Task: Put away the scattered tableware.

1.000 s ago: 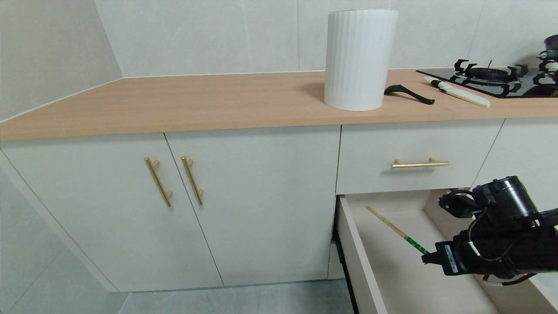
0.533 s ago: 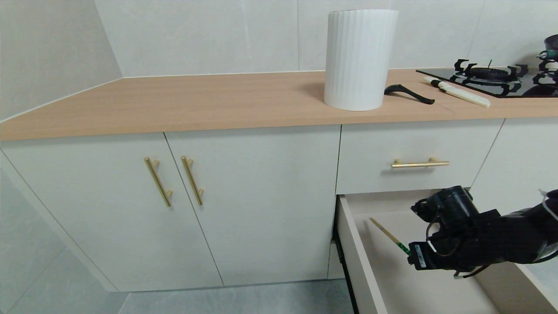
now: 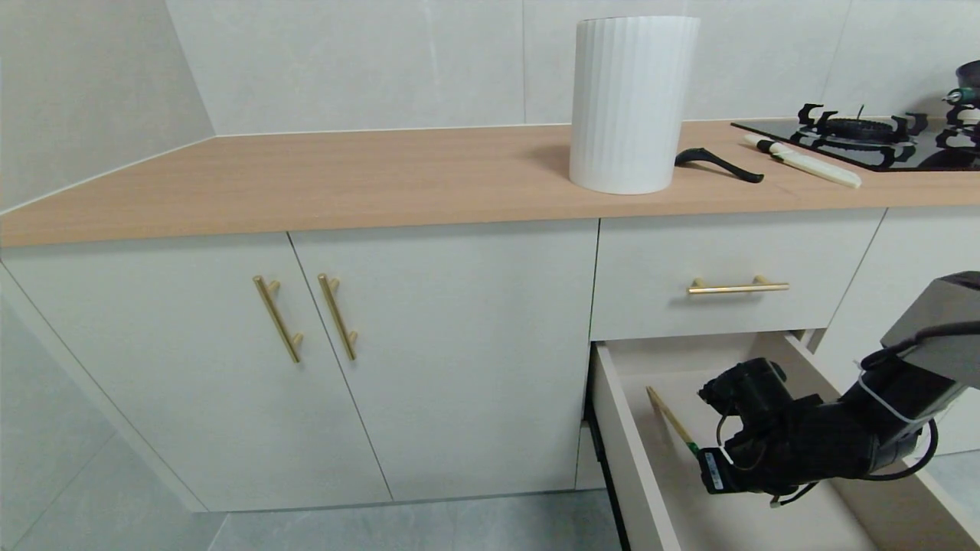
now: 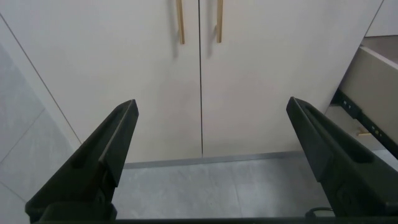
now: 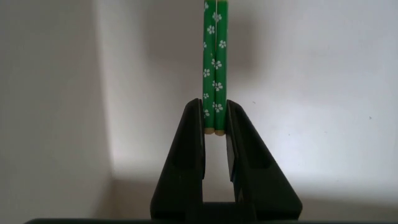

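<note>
Lower right of frame: right gripper (image 3: 699, 459) clamped on the green end of the chopsticks (image 3: 668, 413), which slant up-left from it inside the open drawer (image 3: 622, 428).

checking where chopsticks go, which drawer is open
The lower drawer, pulled out beneath the shut upper drawer with the gold handle; the right hand holds green-ended chopsticks over it.

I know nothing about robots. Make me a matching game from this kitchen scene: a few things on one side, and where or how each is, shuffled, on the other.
Things:
1. chopsticks
2. white ribbed canister
3. pale knife
4. left gripper

States:
A. open, facing the cabinet doors
B. lying beside the hob
C. upright on the countertop
D. clamped in the right gripper, over the open drawer

Pairs: 1-D, 2-C, 3-B, 4-A
</note>
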